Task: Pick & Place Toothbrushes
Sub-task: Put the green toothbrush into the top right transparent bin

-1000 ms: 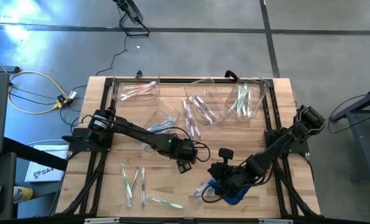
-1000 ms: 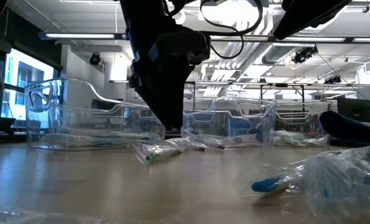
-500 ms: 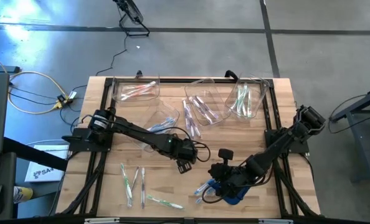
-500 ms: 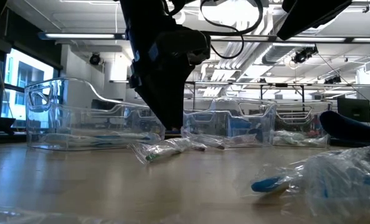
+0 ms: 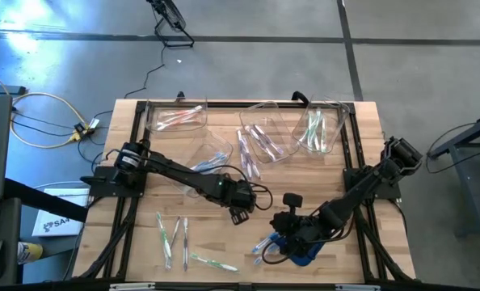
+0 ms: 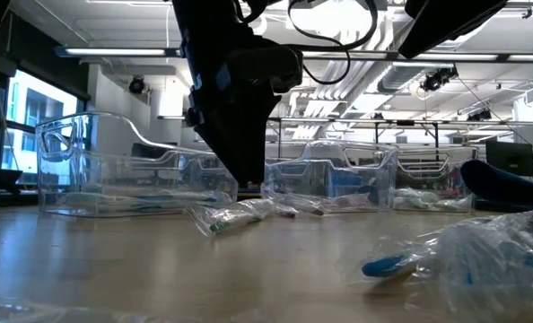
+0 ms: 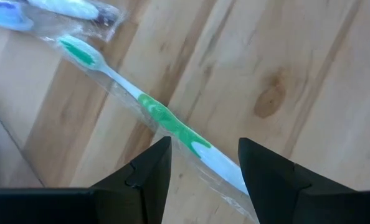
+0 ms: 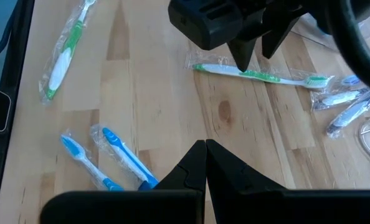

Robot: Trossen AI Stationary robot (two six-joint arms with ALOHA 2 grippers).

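A green-and-white toothbrush (image 7: 166,121) in a clear wrapper lies flat on the wooden table. My left gripper (image 7: 203,148) is open just above it, one finger on each side of its handle, and I see no touch. The right wrist view shows that gripper from the side, pointing down over the same toothbrush (image 8: 260,76). My right gripper (image 8: 205,146) is shut with nothing between its fingers, and it hovers near two wrapped blue toothbrushes (image 8: 126,158). More green toothbrushes (image 5: 175,234) lie by the near left edge. Purple ones (image 5: 248,153) lie mid-table.
Several clear plastic bins (image 5: 175,118) (image 5: 266,136) (image 5: 319,129) stand along the far side, each with toothbrushes inside. A blue object (image 5: 302,257) lies under the right arm near the near edge. Bare wood (image 5: 224,238) shows between the two grippers and the near edge.
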